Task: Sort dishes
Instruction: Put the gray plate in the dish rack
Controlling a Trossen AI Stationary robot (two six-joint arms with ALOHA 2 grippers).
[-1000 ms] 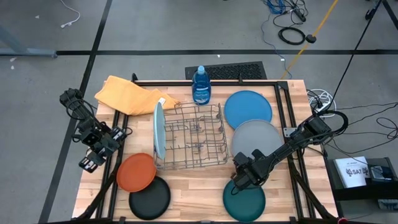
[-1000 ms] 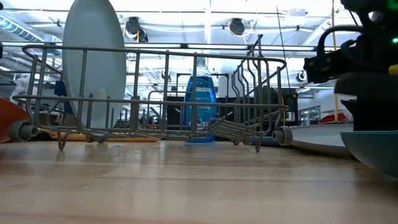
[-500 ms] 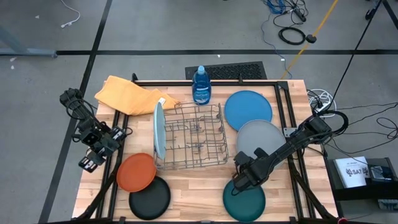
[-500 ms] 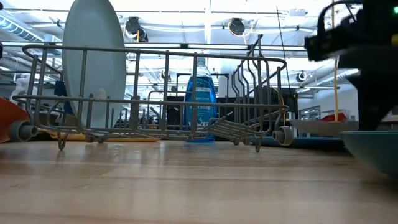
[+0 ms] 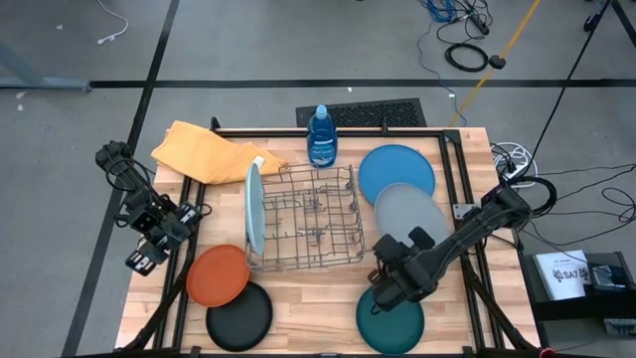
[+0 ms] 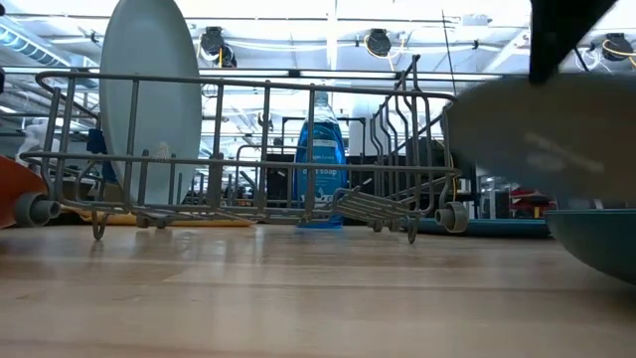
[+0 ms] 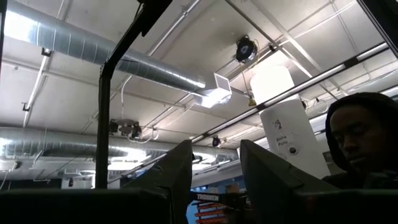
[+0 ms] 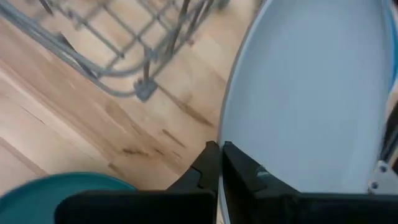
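The grey plate [image 5: 415, 214] is held by my right gripper [image 5: 405, 249], which is shut on its near rim. It overlaps the blue plate [image 5: 396, 171] beyond it. The dark teal plate [image 5: 390, 320] lies flat just near of the gripper. The light blue plate [image 5: 254, 207] stands on edge in the wire rack [image 5: 310, 219]. The orange plate [image 5: 219, 275] and the black plate [image 5: 238, 316] lie flat at the near left. My left gripper [image 5: 144, 257] is open and empty beyond the table's left edge, its fingers pointing up at the ceiling [image 7: 216, 149]. My right gripper pinches the grey plate's near rim [image 8: 229, 138] between its two fingers, one above and one below. The fingers come slanting from the near side. The plate is raised at the held side and shows well above the table in the low view [image 6: 547, 129]. Whether its far edge rests on the blue plate, I cannot tell.
A blue soap bottle [image 5: 320, 136] stands behind the rack. A yellow cloth [image 5: 214, 154] lies at the far left. A black frame runs along the table's edges. A person [image 7: 364, 140] shows in the left wrist view, beyond the table.
My right gripper has gone up with the grey plate's near rim. The plate, which lay low on the table and the blue plate, has come up at its near side and now shows high above the dark teal plate in the low view.
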